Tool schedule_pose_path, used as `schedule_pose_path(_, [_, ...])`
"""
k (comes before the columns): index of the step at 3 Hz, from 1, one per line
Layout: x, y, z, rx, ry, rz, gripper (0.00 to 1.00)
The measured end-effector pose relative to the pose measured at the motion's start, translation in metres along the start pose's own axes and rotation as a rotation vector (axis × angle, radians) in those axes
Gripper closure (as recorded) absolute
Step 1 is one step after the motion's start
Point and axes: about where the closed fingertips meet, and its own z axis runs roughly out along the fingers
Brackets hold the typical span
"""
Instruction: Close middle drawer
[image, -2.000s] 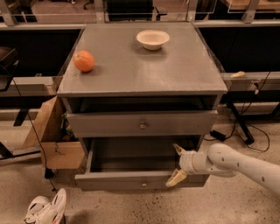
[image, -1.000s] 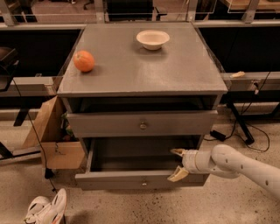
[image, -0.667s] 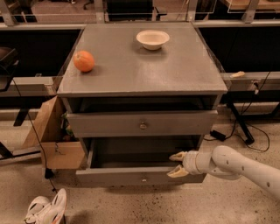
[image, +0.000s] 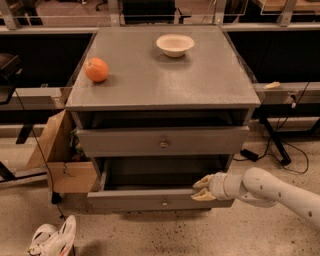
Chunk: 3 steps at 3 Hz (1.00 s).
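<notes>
The middle drawer is pulled out of the grey cabinet, its dark inside open to view. Its flat grey front carries a small round knob. My gripper is at the right part of that front's top edge, on the end of my white arm coming in from the right. Its two tan fingers are closed, one above the other, against the front. The top drawer above stands out a little. The lowest drawer is hidden.
An orange and a white bowl sit on the cabinet top. An open cardboard box stands against the cabinet's left side. White shoes lie on the floor at lower left. Cables run at the right.
The middle drawer's front has slid back toward the cabinet, so less of it sticks out. My gripper has moved back with it and its fingers have drawn closer together.
</notes>
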Motion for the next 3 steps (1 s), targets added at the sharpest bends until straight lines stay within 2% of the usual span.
schedule_pose_path(3, [-0.0006,0.0015,-0.0010,0.019,0.008,-0.014,1.00])
